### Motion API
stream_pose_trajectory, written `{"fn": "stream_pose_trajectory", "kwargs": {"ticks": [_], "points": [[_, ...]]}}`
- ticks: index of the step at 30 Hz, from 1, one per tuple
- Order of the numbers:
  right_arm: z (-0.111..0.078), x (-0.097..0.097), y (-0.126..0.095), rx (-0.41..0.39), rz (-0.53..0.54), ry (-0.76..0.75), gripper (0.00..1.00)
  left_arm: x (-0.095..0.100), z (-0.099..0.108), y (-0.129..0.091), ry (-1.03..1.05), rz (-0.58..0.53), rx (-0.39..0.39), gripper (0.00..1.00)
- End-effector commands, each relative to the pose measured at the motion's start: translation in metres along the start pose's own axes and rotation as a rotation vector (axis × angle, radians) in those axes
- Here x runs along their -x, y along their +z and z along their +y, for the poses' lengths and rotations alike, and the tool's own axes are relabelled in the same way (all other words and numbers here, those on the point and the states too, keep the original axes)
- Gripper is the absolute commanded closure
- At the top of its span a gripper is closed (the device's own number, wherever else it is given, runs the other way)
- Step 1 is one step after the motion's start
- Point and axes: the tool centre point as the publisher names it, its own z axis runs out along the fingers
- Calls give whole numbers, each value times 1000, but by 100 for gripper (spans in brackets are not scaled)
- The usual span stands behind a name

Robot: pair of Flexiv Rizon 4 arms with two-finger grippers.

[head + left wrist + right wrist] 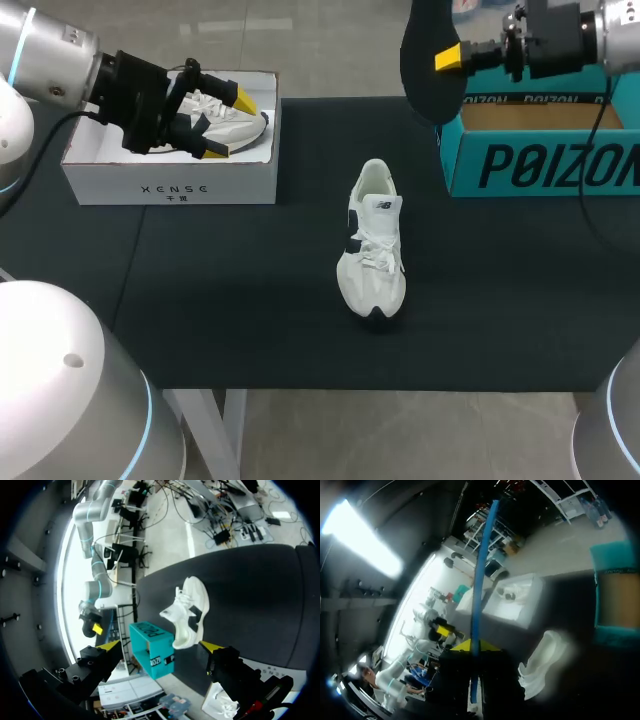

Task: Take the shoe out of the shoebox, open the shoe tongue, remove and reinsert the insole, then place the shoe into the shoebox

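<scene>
The shoe (pixel 372 240) stands sole down near the middle of the tabletop (pixel 250 290). Its toe points toward the near edge and its open collar toward the far edge. The laces look slack over the tongue, which suits a shoe opened up to give access to its inside.

The dark insole (pixel 425 70) is out of the shoe. The right pincer (pixel 452 57) grips it by one edge and holds it in the air by the far right of the tabletop, beside the far left corner of the teal box (pixel 540 165). In the right wrist view the insole shows edge-on, pinched thin between the fingers. Held high and hanging, it is clear of the shoe and the box rim, so I judge the removal done and the reinsertion next. That will probably mean bringing the insole back over the collar and feeding it in toe first.

The left pincer (pixel 228 124) is spread wide and holds nothing. It hovers over the white box (pixel 170 185) at the far left corner, where a second shoe (pixel 250 128) lies. Placed there, it is out of the way, yet it looks free to come across and steady the shoe, which might otherwise slide when the insole is pushed in.
</scene>
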Motion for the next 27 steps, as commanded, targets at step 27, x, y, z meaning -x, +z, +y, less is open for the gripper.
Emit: {"fn": "stream_pose_trajectory", "kwargs": {"ticks": [27], "points": [[-13, 37, 70, 1, -214, -121, 100, 0, -1, 0, 0, 3, 3, 0]]}}
